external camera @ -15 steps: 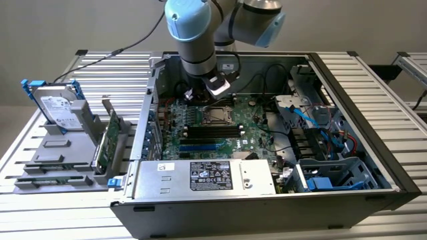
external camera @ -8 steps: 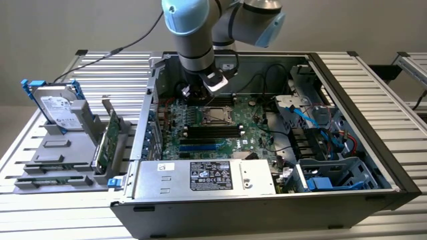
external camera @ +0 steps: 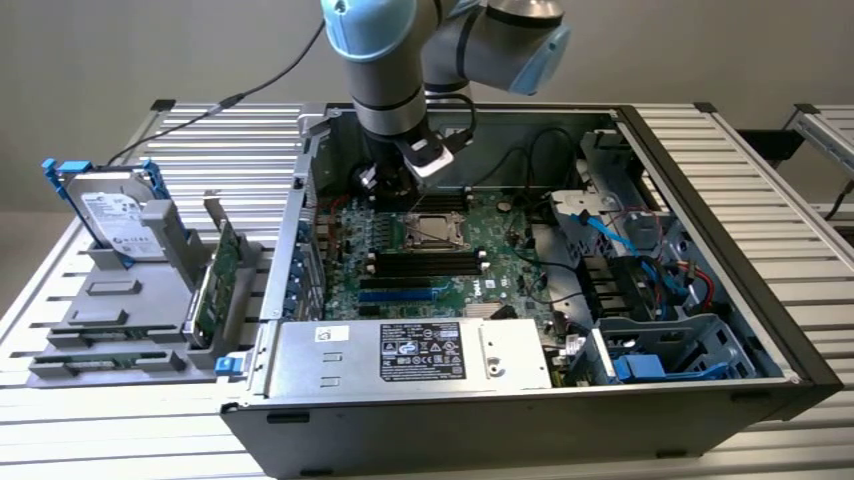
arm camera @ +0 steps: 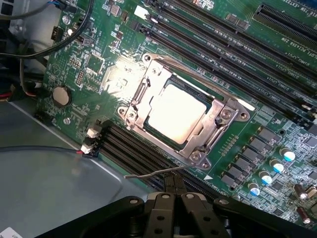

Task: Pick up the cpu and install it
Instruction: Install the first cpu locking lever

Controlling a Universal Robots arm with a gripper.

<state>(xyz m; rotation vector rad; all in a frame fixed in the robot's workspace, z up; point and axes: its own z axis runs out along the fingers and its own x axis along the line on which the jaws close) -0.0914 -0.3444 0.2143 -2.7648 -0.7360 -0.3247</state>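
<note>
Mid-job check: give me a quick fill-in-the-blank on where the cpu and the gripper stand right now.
1. The cpu lies inside the metal ____ on the motherboard.
2. The gripper is ____ and holds nothing.
3. In the exterior view, the hard drive stands in the grey rack ____ the computer case.
4. The gripper hangs over the ____, apart from the cpu.

Missing words: socket frame; shut; outside; motherboard
</note>
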